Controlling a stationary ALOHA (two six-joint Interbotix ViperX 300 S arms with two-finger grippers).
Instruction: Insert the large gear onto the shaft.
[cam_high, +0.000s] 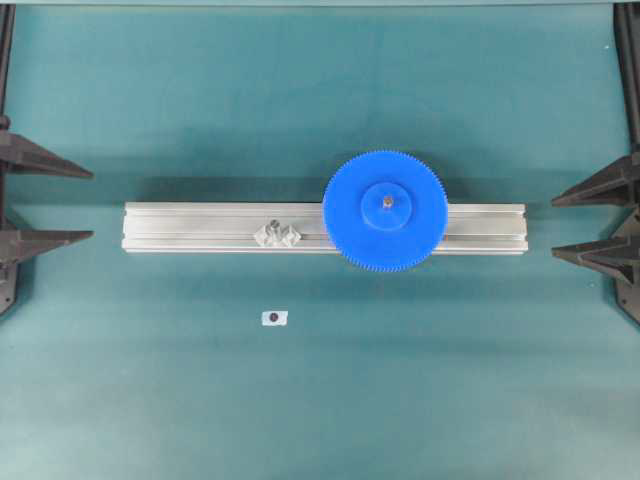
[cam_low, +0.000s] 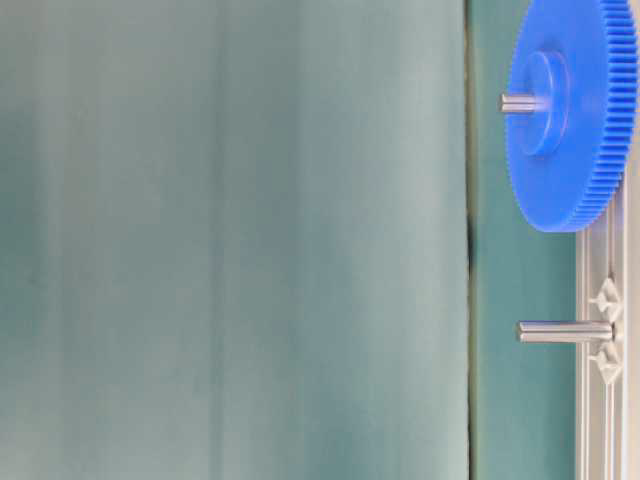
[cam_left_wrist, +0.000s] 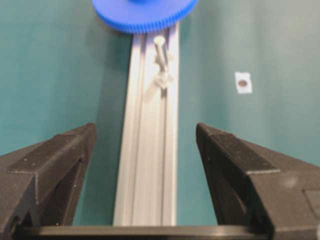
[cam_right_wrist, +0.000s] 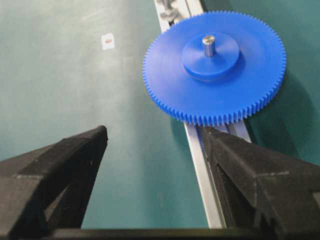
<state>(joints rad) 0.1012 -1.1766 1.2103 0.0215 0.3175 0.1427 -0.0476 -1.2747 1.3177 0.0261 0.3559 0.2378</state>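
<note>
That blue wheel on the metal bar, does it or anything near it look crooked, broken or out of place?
Nothing stands out. The gear lies flat on the rail with a pin poking through its hub. A second pin stands bare and upright. A small white sticker lies alone on the mat.

A flat table covered in a teal-green mat carries everything. Directly on the mat lies a long silvery aluminium rail with lengthwise grooves, set crosswise in the overhead view. Near the rail, on the side toward the bottom of the overhead view and apart from it, lies a small white square sticker with a dark round spot in its middle; the left wrist view shows the same sticker to the right of the rail, flat on the mat.
</note>
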